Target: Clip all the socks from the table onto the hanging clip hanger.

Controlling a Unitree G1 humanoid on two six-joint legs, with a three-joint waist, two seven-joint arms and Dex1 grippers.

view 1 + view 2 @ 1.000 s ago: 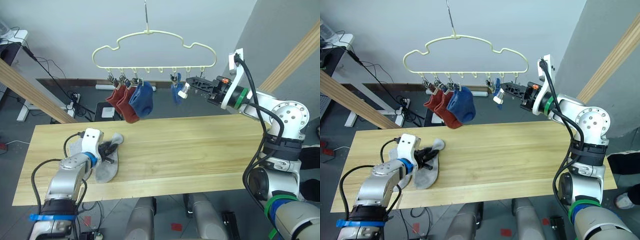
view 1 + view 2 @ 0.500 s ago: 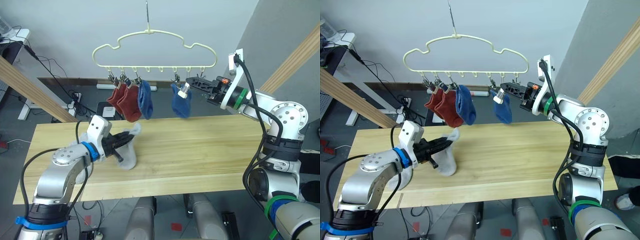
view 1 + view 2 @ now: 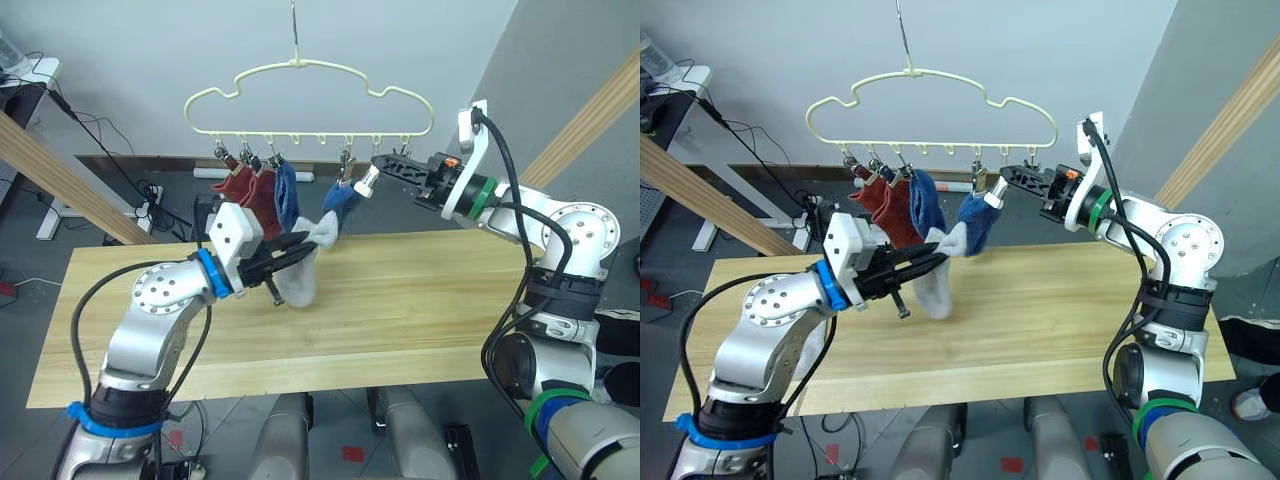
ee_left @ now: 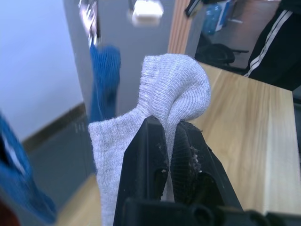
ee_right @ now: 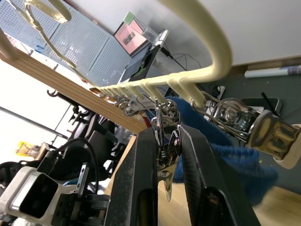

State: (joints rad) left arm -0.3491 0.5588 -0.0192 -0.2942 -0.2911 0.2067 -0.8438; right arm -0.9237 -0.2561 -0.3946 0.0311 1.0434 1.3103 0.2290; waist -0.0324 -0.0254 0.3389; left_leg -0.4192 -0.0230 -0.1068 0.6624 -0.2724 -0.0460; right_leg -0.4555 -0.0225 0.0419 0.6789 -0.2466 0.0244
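Both sets of jaws are pressed onto something. Those of the left gripper [image 4: 165, 141] pinch a grey sock [image 3: 300, 275] by a fold of its knit, holding it up off the table [image 3: 420, 300]; the cuff bunches above the fingertips and the rest of the sock hangs down below them. Those of the right gripper [image 5: 168, 141] squeeze a metal clip [image 5: 167, 141] on the bar of the clip hanger [image 3: 300, 65], with the two black fingers standing on either side of the clip.

Just beyond the left fingertips, toward the right gripper, hangs a blue sock [image 3: 338, 205], tilted, its top near the right fingertips. The grey sock's raised end sits just beside this blue sock, and I cannot tell whether they touch. Behind the left gripper, two red socks [image 3: 248, 195] and a second blue sock [image 3: 286, 195] hang from clips at the left end of the hanger's bar. A white tag [image 3: 368, 178] dangles just under the right fingertips. The hanger hangs by its hook above the far edge of the table, between the two arms.
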